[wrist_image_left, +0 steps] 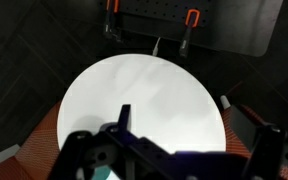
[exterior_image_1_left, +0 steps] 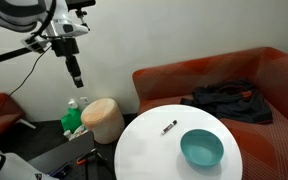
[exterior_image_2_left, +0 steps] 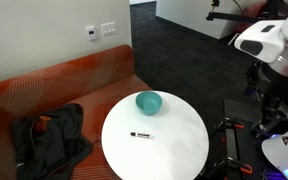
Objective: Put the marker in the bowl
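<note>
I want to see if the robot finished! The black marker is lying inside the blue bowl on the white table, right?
Not quite. The marker lies on the white table beside the blue bowl, not inside it. You can see this in both exterior views.

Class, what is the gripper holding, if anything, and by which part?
Nothing. The gripper hangs open, well clear of the marker, which lies on the table near the bowl.
</note>
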You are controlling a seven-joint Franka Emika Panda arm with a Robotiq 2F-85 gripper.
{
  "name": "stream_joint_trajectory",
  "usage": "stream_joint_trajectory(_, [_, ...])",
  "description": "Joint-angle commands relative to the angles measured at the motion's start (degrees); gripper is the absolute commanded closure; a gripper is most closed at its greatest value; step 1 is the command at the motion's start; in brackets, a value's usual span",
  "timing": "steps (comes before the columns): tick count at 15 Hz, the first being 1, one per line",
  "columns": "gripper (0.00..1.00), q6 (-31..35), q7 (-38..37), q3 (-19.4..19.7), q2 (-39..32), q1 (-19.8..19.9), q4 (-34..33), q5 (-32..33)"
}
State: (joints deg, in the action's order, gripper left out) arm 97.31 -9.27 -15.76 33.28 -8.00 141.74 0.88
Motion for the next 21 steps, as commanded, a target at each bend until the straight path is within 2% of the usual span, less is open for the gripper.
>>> stream_joint_trajectory(1, [0.0, 3.8, -0.5, 0.5, -0.5, -0.7, 0.3, 2.2])
stream_joint_trajectory(3, [0.0, 8.2, 0.1, 1.1, -1.2, -0.3, 0.9, 3.6])
stream_joint_trajectory(9, [0.0, 26.8, 0.4, 3.8, -6.2, 1.5, 3.3, 6.4])
stream_joint_trajectory(17, [0.0, 44.7, -0.5, 5.2, -23.0, 5.6, 0.6, 12.8])
stream_joint_trajectory(21, [0.0, 49.5, -0.7, 6.8, -30.1, 6.1, -1.6, 15.3])
